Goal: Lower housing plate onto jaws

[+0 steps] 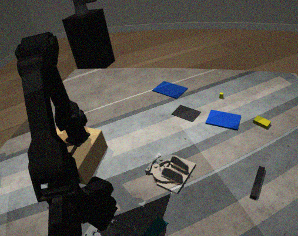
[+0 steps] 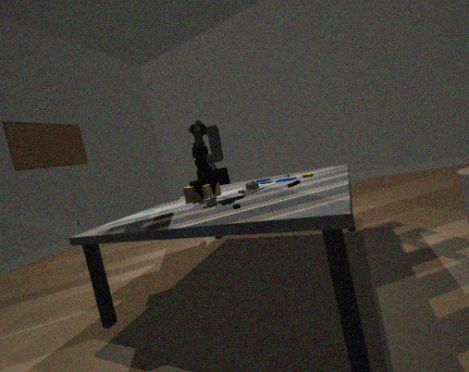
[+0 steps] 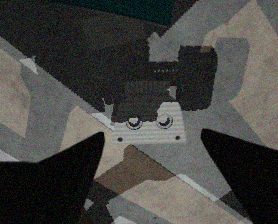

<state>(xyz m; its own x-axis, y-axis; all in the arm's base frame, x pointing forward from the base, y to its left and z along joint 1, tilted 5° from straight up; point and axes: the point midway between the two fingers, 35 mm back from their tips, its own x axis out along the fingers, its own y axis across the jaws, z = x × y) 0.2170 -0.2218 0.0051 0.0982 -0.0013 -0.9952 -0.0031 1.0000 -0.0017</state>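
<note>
A light board with two dark jaw-like pieces and a small pale mechanism lies mid-table in the top view. A pale ribbed plate with two ringed holes and two small dark holes shows in the wrist view; it looks like the housing plate. Dark shapes cover its far side, and I cannot tell whether they are parts or shadow. Part of a pale piece shows at the bottom edge in the top view. My gripper is open and empty, its fingertips either side of the ribbed plate. How high it hangs is unclear.
A wooden block stands beside the arm. A teal block lies in shadow. Farther off are blue plates, a dark square, yellow blocks and a dark bar.
</note>
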